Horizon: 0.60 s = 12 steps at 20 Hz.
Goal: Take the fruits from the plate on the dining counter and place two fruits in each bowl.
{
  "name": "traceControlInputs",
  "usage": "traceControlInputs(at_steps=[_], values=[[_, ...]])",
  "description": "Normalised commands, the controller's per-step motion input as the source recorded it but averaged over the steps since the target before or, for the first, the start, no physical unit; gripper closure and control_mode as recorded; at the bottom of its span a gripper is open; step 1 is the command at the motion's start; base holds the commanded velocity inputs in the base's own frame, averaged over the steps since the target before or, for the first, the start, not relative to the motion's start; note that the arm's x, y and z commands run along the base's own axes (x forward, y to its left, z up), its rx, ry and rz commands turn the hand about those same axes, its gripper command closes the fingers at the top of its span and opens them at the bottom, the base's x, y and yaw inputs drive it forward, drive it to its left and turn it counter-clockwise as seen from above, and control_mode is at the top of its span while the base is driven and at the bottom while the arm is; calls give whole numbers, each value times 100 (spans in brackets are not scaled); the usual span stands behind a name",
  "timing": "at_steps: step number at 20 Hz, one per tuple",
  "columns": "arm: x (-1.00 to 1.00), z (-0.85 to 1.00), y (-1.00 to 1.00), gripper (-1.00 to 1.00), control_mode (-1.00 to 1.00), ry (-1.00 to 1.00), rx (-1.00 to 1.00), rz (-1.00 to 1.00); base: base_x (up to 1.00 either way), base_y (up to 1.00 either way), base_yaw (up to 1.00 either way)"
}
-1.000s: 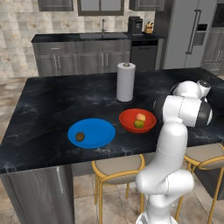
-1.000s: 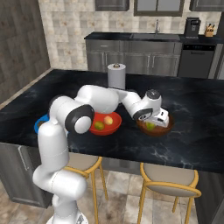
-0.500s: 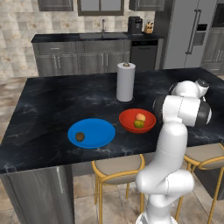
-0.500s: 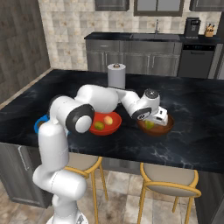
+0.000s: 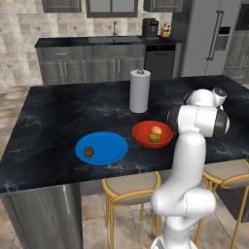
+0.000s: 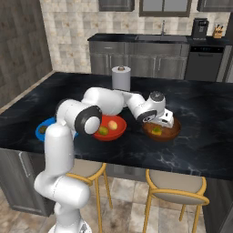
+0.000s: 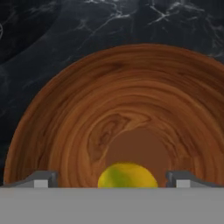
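**Hand view: olive-yellow fruit lies in the brown bowl between spread fingers**

Hand view looks straight down into the dark brown bowl (image 7: 131, 113), whose wood-grained inside spreads across most of the picture, with the black veined dining counter (image 7: 52, 30) showing above its rim. The olive-yellow fruit (image 7: 127, 176) lies on the bowl's floor at the bottom of this view. The gripper (image 7: 113, 179) has its two fingertips standing wide apart, one on each side of the fruit, with a clear gap between each tip and the fruit, so the fruit is not clamped.

From the right base view, the arm reaches out over the dining counter (image 6: 205, 136) and the gripper (image 6: 162, 122) sits just above the dark brown bowl (image 6: 171, 132), with the olive-yellow fruit (image 6: 157, 130) visible inside it. Just to that bowl's left stands the red bowl (image 6: 119, 132), holding the peach-orange fruit (image 6: 112, 124) and the yellow-green fruit (image 6: 103, 130) side by side. The blue plate (image 6: 40, 131) peeks out at the far left, partly hidden behind the arm.

From the left base view, the blue plate (image 5: 109, 146) lies on the dining counter (image 5: 58, 116) with the dark brown fruit (image 5: 89, 152) on its left part. The red bowl (image 5: 141, 136) sits just beside the plate, holding the peach-orange fruit (image 5: 156, 130) and the yellow-green fruit (image 5: 154, 138). A paper towel roll (image 5: 139, 91) stands upright behind them.
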Motion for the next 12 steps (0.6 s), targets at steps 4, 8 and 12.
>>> traceControlInputs(at_steps=[4, 8, 12], values=[[-14, 33, 4, -100, -100, -14, 0, 0, 0, 0, 0], [-35, 52, 57, -100, -100, -3, -3, -4, 0, 0, 0], [-23, 37, 100, -100, -100, 0, -11, -5, 0, 0, 0]])
